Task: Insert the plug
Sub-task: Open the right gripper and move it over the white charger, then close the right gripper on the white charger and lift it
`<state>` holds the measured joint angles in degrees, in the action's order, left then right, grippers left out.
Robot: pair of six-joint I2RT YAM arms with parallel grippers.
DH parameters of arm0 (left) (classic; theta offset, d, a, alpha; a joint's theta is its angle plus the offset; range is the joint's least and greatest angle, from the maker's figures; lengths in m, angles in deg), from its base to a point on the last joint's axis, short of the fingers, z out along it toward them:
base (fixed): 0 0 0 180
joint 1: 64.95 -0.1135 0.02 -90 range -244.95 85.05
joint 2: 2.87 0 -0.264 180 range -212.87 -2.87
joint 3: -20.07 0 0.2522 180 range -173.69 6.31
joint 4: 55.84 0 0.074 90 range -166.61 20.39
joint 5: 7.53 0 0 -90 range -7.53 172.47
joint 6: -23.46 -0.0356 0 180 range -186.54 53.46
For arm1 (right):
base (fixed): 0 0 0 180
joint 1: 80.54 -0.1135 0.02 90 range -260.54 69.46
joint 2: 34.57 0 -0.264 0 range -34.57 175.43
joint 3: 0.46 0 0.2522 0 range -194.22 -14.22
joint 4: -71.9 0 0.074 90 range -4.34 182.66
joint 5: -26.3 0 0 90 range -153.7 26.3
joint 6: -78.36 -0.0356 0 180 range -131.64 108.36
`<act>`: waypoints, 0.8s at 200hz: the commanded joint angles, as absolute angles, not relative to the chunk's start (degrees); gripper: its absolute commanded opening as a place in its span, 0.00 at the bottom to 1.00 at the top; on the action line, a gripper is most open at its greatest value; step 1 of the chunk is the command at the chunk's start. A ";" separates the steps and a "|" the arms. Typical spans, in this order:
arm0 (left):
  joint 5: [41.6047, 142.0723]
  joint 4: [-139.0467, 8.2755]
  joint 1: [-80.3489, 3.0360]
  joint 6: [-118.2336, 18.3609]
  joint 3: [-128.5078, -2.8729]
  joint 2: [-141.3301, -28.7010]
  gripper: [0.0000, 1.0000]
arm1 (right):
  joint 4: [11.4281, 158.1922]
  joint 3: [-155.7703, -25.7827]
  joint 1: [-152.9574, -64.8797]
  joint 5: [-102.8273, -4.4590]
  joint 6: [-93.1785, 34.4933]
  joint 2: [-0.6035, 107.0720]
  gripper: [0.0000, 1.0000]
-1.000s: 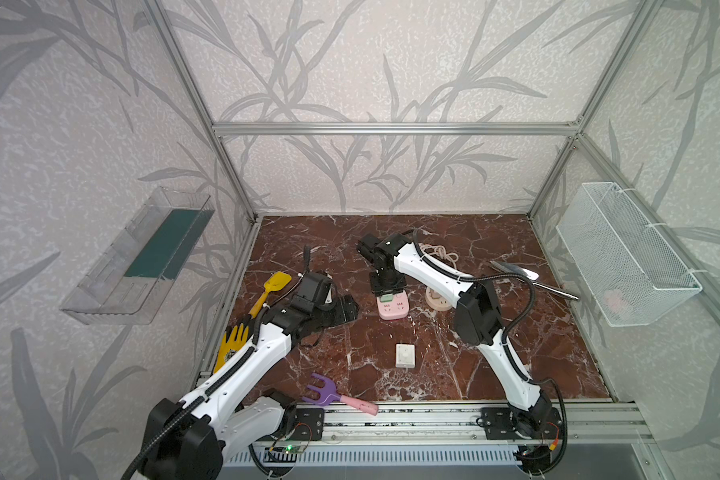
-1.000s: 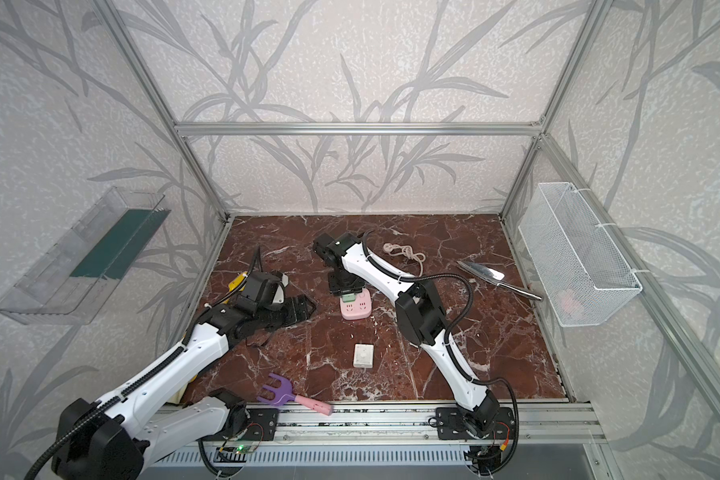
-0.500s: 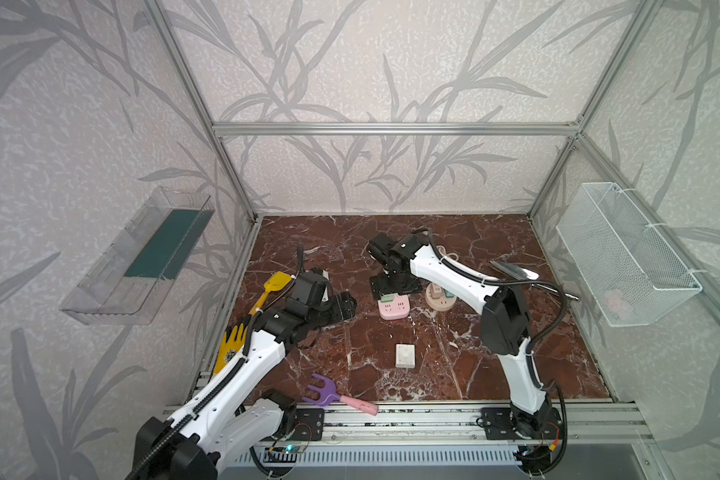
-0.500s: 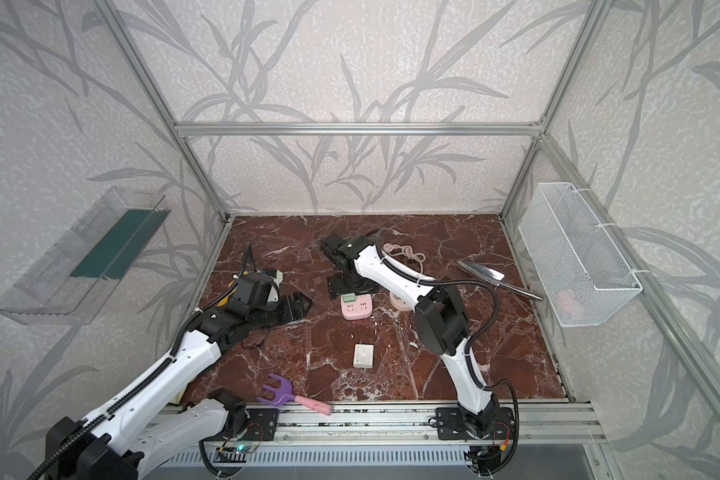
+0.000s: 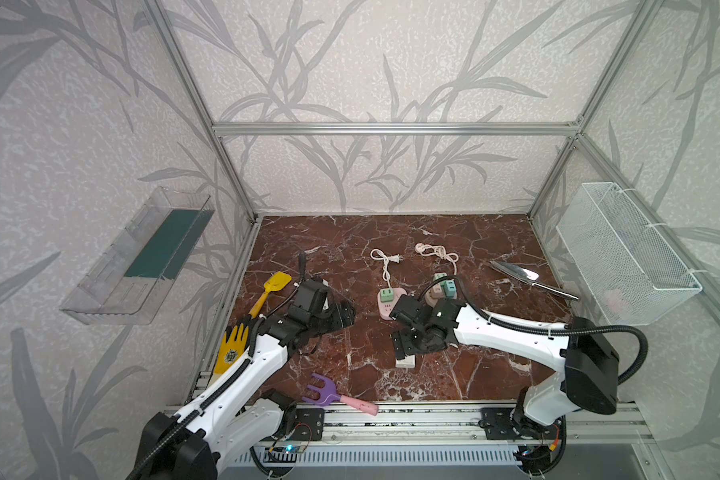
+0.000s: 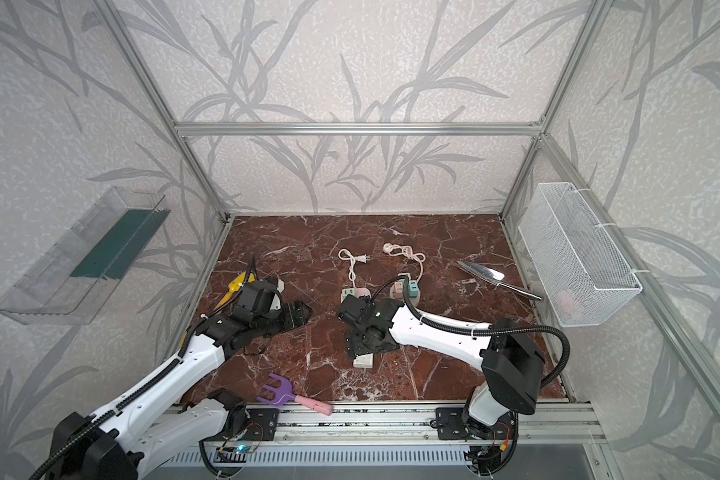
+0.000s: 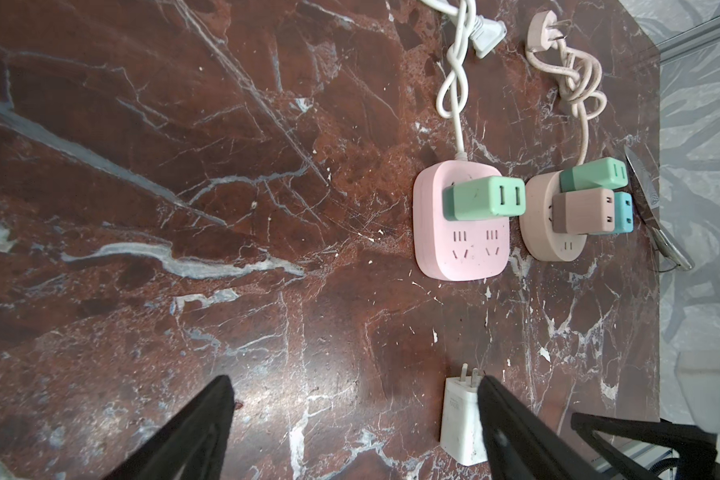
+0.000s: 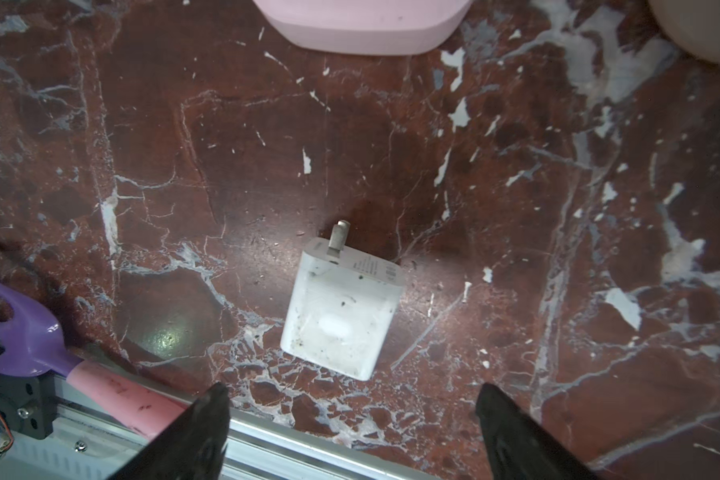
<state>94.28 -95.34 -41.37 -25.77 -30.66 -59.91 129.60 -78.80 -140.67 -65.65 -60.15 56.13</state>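
A white plug (image 8: pixel 341 307) lies on its side on the marble floor, its prongs toward the pink power strip (image 7: pixel 462 249); both top views show it (image 5: pixel 406 363) (image 6: pixel 363 360). My right gripper (image 8: pixel 352 399) hovers open just above it (image 5: pixel 404 345), touching nothing. A green plug (image 7: pixel 483 197) sits in the pink power strip. My left gripper (image 7: pixel 354 386) stands open low over bare floor left of the strip (image 5: pixel 344 316).
A round beige socket (image 7: pixel 566 249) beside the strip holds three plugs. Two loose cords (image 5: pixel 385 262) (image 5: pixel 435 251) lie behind. A purple rake (image 5: pixel 337 395) lies at the front rail, a yellow shovel (image 5: pixel 271 291) and glove (image 5: pixel 231 349) at left, a metal trowel (image 5: pixel 528 278) at right.
My right gripper has opened and drawn back from the pink power strip toward the front, ending over the white plug. The left arm has barely shifted.
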 commanded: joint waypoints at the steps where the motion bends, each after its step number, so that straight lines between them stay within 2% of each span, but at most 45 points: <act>1: 95.39 -92.14 -41.40 -24.47 -30.41 -59.96 0.89 | 125.95 -78.76 -141.16 -65.66 -62.01 57.99 0.91; 68: 95.95 -91.69 -41.31 -23.42 -30.82 -59.80 0.88 | 128.82 -82.02 -141.20 -64.30 -62.18 65.90 0.85; 109: 96.51 -91.55 -41.19 -23.48 -30.93 -60.90 0.88 | 129.58 -82.33 -141.25 -63.78 -61.60 67.29 0.83; 160: 96.96 -91.27 -40.99 -23.56 -31.80 -61.89 0.88 | 130.41 -81.99 -141.32 -63.96 -61.40 68.21 0.76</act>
<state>96.34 -91.82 -41.31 -23.87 -30.68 -61.39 128.16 -81.01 -141.09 -63.66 -61.36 67.73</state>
